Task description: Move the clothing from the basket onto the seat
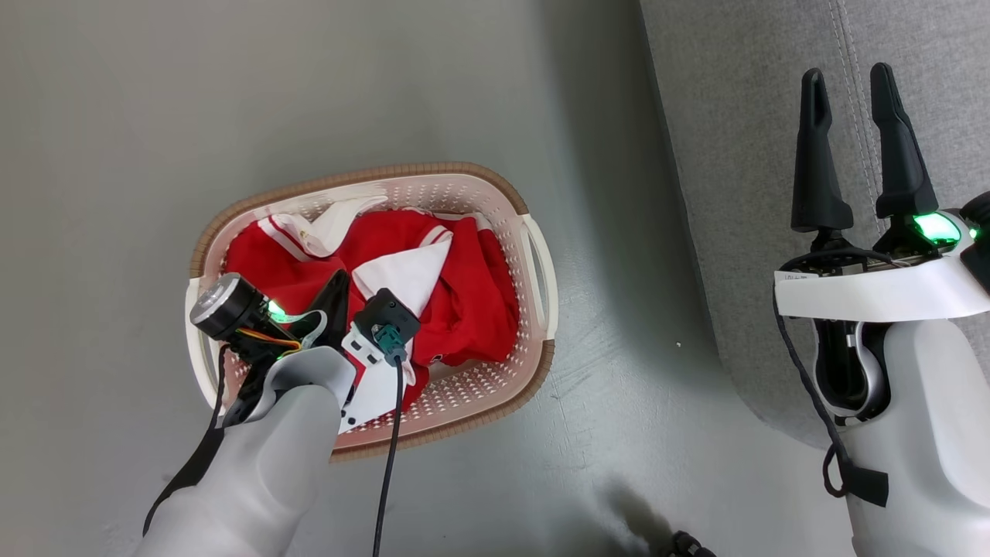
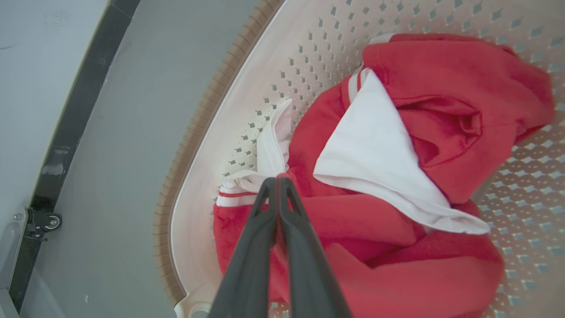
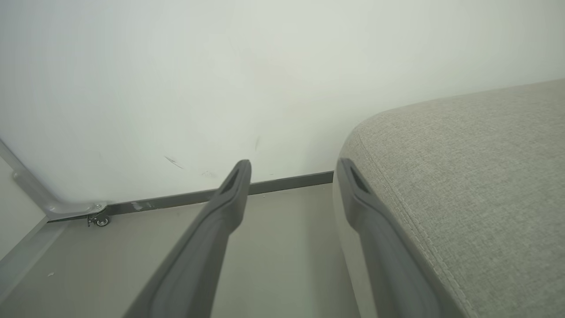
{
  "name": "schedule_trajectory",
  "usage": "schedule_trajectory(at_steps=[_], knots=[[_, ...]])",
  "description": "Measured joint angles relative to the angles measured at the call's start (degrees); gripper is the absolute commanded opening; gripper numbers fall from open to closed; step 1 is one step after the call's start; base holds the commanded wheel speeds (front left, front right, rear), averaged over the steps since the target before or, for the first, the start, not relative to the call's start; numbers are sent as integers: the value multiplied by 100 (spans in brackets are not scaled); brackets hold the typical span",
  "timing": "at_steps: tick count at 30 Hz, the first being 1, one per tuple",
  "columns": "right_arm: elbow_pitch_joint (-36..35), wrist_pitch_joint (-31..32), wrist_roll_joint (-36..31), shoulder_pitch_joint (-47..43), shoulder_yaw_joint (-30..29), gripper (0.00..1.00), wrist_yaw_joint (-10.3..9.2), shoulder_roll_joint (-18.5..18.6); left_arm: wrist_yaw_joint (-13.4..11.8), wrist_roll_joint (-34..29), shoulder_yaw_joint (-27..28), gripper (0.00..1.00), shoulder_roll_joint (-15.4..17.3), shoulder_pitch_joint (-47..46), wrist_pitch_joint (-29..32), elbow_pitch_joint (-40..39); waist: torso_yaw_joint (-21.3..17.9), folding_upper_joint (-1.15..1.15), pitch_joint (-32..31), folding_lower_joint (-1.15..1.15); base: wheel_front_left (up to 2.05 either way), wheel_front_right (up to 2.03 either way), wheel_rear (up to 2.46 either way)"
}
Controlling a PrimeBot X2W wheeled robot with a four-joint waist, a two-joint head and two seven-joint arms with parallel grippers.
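Clothing lies heaped in the basket. It is bright red, soft and crumpled, with a white triangular panel folded over the top and thin red-and-white stripe trim along a white edge. The heap covers most of the basket's floor, with perforated cream wall showing round it.

The left gripper is down inside the basket, its two dark fingers pressed together. Their tips touch the cloth where the striped trim meets the red fabric. Whether a fold is nipped between them cannot be told. In the left wrist view the white panel lies just right of the tips, and the red bulk lies beyond and beneath the fingers.

The right gripper stands wide apart, holding nothing. It is well away from the basket, over the edge of the grey seat.
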State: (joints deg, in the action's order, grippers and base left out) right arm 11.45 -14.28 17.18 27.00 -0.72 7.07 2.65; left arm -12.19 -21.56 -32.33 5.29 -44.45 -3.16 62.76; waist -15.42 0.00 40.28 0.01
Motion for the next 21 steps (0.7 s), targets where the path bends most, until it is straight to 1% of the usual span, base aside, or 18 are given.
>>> schedule_trajectory(at_steps=[10, 21], knots=[[46, 0, -164, -54, -84, 100, 0, 1, -26, 241, 122, 0, -13, 31, -460, -302, 161, 0, -196, 0, 0, 0, 0], [134, 0, -357, -174, -218, 100, 0, 1, -142, 650, 411, 0, -34, 244, -896, -751, 351, 0, -466, 0, 0, 0, 0]])
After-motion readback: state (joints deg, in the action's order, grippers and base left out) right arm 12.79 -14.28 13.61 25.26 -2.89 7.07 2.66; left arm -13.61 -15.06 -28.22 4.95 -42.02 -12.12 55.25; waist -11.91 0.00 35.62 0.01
